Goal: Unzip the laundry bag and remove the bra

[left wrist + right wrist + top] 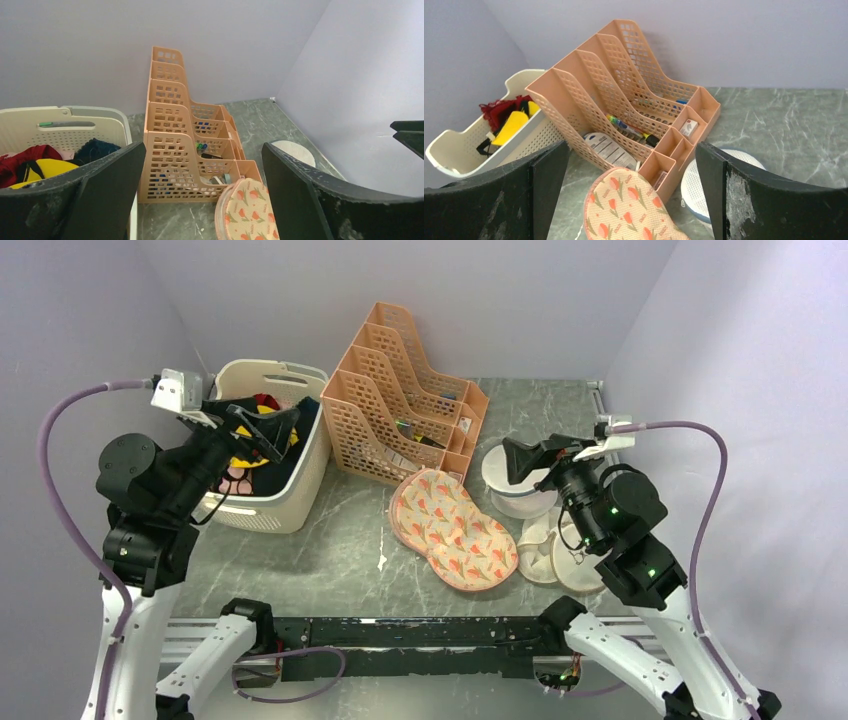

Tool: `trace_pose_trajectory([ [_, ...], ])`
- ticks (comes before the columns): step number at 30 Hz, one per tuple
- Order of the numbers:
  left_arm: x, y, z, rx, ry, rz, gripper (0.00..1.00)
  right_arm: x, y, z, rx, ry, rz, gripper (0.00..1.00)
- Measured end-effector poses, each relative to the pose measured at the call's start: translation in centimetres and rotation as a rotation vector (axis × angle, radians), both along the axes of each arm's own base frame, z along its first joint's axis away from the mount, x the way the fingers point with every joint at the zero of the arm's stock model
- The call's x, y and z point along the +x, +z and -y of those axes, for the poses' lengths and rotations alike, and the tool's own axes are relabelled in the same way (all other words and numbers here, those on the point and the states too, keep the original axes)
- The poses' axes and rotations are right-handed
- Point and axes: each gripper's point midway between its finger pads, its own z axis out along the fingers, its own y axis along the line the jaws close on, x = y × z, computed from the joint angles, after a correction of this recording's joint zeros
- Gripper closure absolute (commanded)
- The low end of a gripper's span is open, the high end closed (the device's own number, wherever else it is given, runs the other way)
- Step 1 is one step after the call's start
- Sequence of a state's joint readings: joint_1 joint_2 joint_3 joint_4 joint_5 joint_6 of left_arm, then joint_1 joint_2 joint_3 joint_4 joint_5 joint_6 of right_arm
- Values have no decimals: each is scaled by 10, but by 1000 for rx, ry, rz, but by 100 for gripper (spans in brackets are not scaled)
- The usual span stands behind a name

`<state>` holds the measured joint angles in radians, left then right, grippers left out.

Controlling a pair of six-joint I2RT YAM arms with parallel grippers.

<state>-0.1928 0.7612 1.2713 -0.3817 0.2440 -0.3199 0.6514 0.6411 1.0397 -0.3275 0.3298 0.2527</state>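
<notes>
a: our left gripper (204, 150) fills the foreground, its black fingers (105, 195) spread wide with nothing between them.
b: we see that. past them stands the peach perforated organiser (172, 145), with small items in its front compartments.
a: to its left is the cream basket (85, 132), just beside it, holding red, yellow and dark clothes (30, 162).
b: in front of the organiser we make out the printed peach pad (247, 210) lying on the green marbled table (260, 120).
a: right of it there's a whitish round thing (295, 150), half hidden by a finger. we can't tell what it is.

Bright, even light; sharp, shadowless.
</notes>
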Motion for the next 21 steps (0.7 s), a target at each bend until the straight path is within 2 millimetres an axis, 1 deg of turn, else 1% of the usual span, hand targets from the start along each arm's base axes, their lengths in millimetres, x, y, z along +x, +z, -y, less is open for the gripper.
trace_pose_trajectory([
  [9, 18, -27, -1, 3, 25, -28, 4, 8, -11, 31, 95, -141, -69, 0],
  [15, 28, -42, -2, 1, 47, -30, 4, 14, -24, 46, 132, -211, -115, 0],
  [18, 32, -47, -1, 0, 48, -24, 4, 18, -40, 51, 137, -244, -149, 0],
  [21, 36, -50, 0, -3, 48, -10, 4, 23, -66, 56, 133, -283, -201, 0],
])
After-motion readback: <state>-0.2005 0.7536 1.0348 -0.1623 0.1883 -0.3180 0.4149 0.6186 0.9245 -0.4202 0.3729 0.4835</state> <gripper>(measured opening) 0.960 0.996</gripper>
